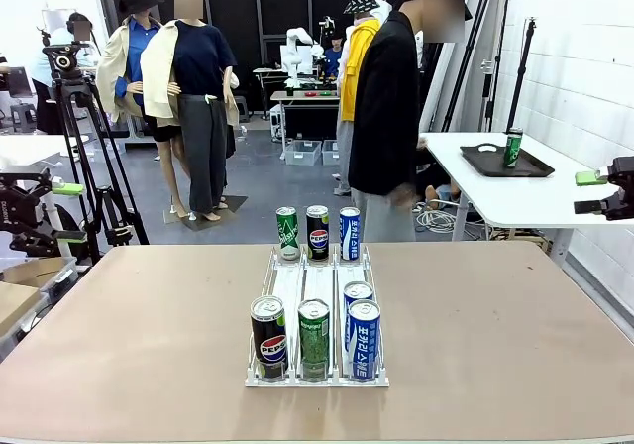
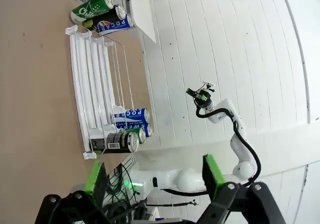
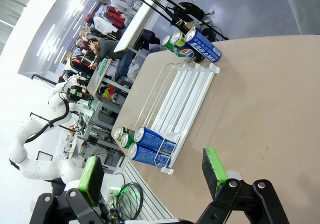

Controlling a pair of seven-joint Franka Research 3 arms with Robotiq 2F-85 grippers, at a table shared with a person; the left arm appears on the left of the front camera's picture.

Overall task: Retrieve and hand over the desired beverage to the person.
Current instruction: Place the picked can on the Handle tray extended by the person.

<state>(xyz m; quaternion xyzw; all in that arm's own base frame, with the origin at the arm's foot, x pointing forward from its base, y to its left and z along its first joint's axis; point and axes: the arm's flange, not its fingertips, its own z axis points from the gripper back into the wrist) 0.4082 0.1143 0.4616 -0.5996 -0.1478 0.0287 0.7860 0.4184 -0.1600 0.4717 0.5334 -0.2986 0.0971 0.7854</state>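
Waiting at the start, left gripper (image 2: 152,180) and right gripper (image 3: 152,176) both hanging agape and empty off the table edges, cans (image 1: 315,339) untouched in rack (image 1: 317,378), person (image 1: 388,117) standing behind, choice needing reading.

A: Where does the front camera sit?

B: At the robot's edge of the tan rectangular tabletop (image 1: 475,315), low and near, facing across it toward the person in the long black jacket (image 1: 388,107) at the far side.

A: And the wrist cameras?

B: Both sit off the table's two ends, well back, each rolled sideways. The left one looks across the white wire-and-plastic can rack (image 2: 95,99) to the opposite white arm (image 2: 225,119); the right one faces back the other way.

A: What's shared?

B: All three catch that rack and tabletop.
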